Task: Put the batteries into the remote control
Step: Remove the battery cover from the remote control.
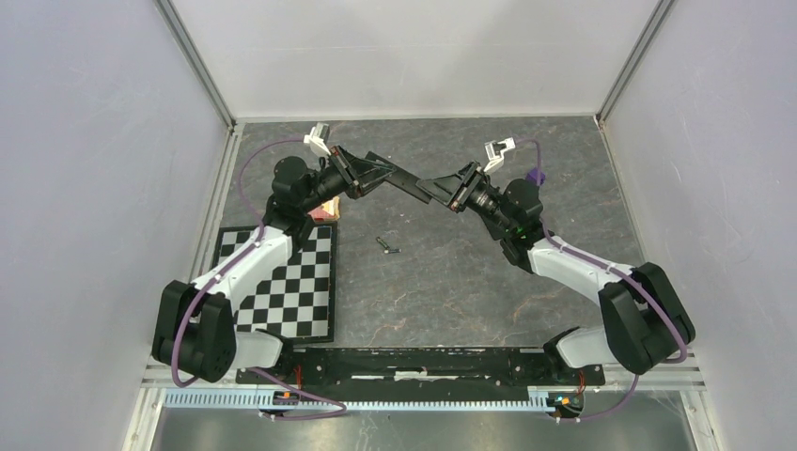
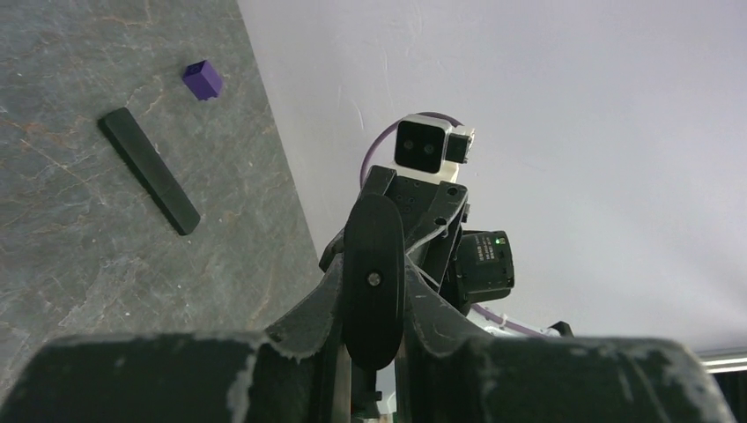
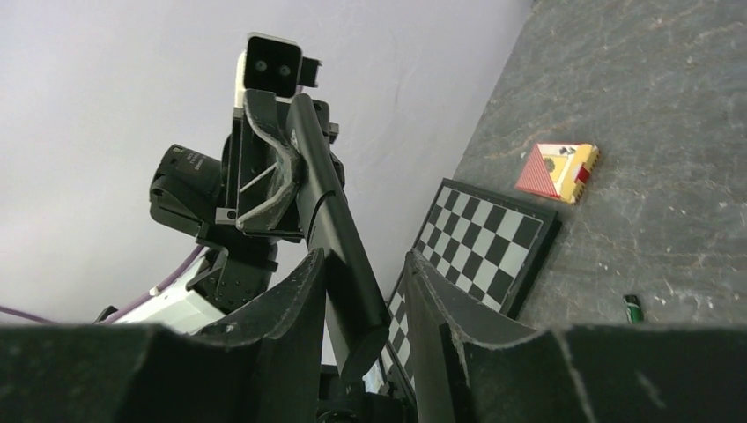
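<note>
top external view, left tool [image 1: 374,174] clenched on remote control [image 1: 406,183], right tool [image 1: 437,190] parted around its other end

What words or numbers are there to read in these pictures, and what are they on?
No text reads clearly in any view.
Red and yellow box: has printed marks, too small to read.
Small dark thing with a green end: too blurred to read.
Remote control, second remote, purple block, checkerboard: no writing shows.
</note>
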